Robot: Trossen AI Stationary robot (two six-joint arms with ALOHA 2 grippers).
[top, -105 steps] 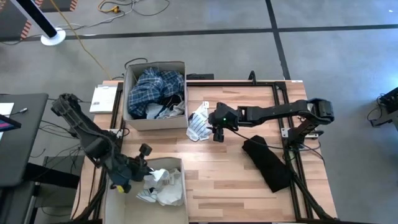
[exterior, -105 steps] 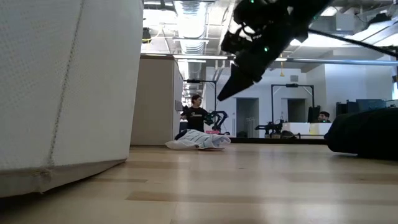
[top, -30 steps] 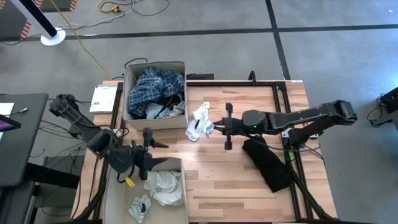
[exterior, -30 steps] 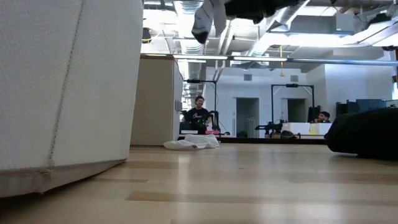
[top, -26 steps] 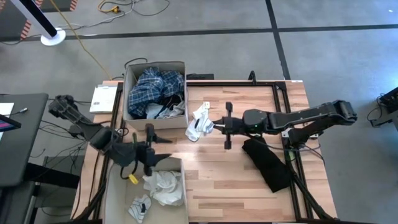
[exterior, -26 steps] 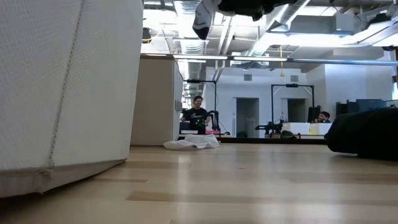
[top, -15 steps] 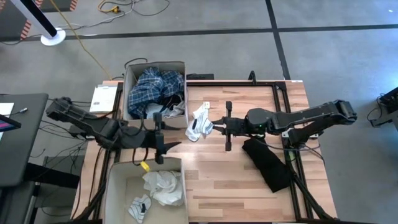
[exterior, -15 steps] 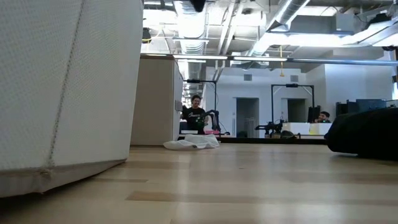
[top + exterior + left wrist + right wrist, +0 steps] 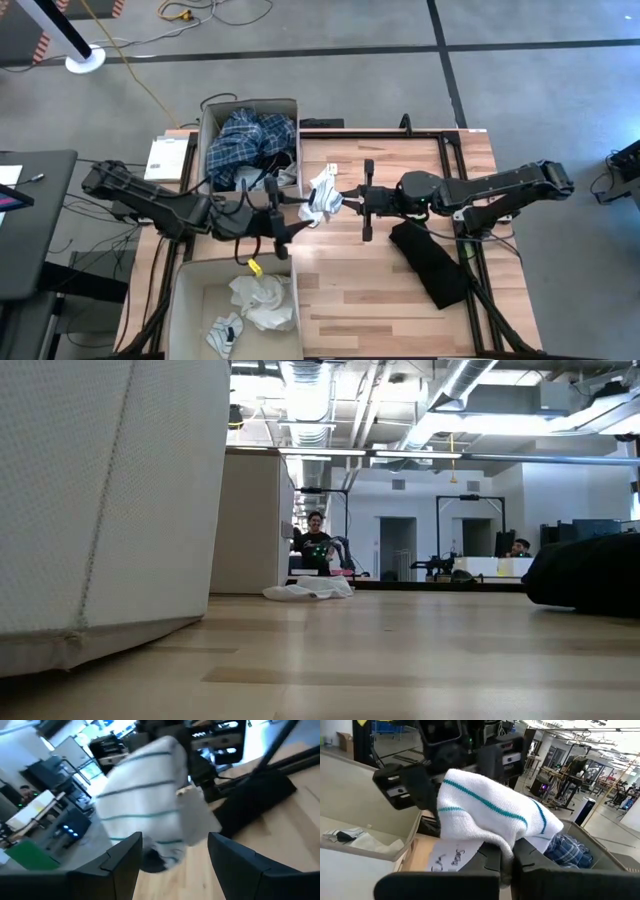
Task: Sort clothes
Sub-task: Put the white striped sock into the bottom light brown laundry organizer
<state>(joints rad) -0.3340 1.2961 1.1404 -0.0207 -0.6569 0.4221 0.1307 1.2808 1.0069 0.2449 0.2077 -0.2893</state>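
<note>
Two end effectors meet, right (image 9: 345, 203) pinching striped sock (image 9: 323, 197), left (image 9: 283, 208) spread, unseen low.

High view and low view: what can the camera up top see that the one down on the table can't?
Only the high view shows both arms: the right gripper shut on the white striped garment, the left gripper open and close to it, and clothes inside both boxes.

Only the low view shows the room behind, with a person.

Both show the wooden table and the black garment.

Wooden table (image 9: 380, 280) carrying two cardboard boxes (image 9: 250, 190), a black garment (image 9: 432, 262), a white garment (image 9: 310, 589)
</note>
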